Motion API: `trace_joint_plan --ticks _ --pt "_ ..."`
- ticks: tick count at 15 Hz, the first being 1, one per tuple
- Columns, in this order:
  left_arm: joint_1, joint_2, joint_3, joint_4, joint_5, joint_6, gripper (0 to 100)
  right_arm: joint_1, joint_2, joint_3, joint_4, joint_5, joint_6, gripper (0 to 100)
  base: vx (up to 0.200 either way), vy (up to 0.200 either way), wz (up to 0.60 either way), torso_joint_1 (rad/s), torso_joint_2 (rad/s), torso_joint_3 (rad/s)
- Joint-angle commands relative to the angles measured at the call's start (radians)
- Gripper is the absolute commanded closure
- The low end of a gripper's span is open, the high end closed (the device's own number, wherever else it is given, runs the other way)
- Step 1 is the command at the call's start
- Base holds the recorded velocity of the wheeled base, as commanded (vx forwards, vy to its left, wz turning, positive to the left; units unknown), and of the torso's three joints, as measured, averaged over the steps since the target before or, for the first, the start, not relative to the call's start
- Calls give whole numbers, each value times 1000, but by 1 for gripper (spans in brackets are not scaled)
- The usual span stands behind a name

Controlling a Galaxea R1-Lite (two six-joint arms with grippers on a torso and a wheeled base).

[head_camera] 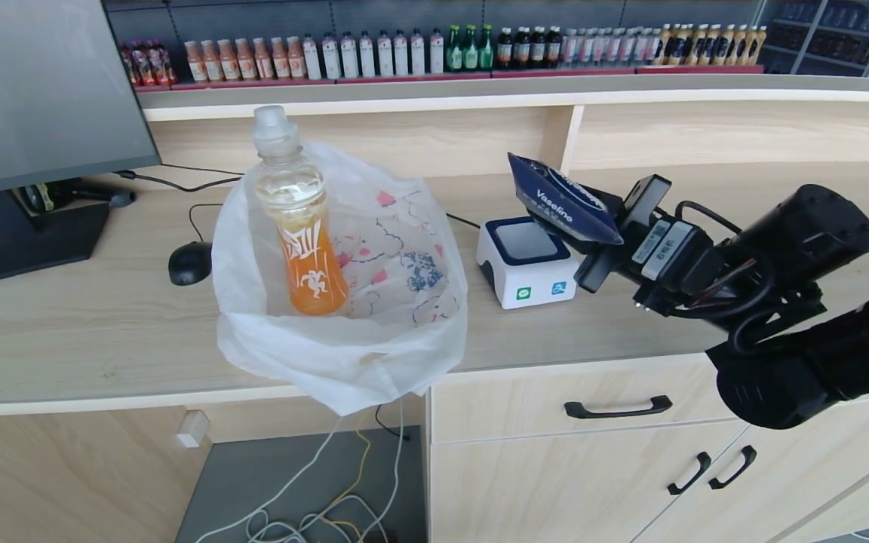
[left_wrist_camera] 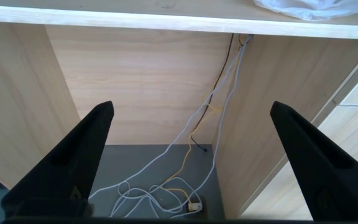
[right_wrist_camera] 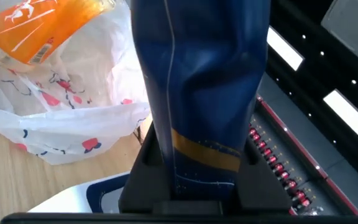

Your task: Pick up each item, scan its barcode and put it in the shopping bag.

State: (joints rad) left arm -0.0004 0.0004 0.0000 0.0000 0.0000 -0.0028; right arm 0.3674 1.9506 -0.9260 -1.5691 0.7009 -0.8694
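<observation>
Well, a slip could happen here. The blue pouch is soft and smooth, and it is pinched at one end only. So it could be pulled loose by its own weight and dropped on the scanner or the table. A scan could also be missed if the barcode is turned away from the scanner's glass top. The barcode cannot be made out, so this cannot be told.

More trouble could be met at the shopping bag. A tall orange bottle is stood up inside it, and it could be knocked over if the pouch is swung in too low. Part of the bag is hung over the table edge, so it could be dragged off by a hard bump.

The pouch is squeezed between the right jaws, which are pressed against its two flat sides. Most of the pouch is stuck out past the jaws. It is held up in the air, tilted, just above the scanner, and no touch between them can be seen. The left jaws are spread wide with nothing between them, and they are held low, about level with the table top.
</observation>
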Motion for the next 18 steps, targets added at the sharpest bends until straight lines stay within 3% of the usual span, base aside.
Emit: trace_joint_plan --ticks 1,8,18 --pt "0 0 0 0 0 0 0 -1 37 -5 -2 19 -22 100 0 0 0 0 0 0" --pt "0 0 0 0 0 0 0 -84 88 -62 -2 147 -45 100 0 0 0 0 0 0" --pt "-1 0 0 0 0 0 0 -27 183 -111 -2 149 -49 100 0 0 0 0 0 0"
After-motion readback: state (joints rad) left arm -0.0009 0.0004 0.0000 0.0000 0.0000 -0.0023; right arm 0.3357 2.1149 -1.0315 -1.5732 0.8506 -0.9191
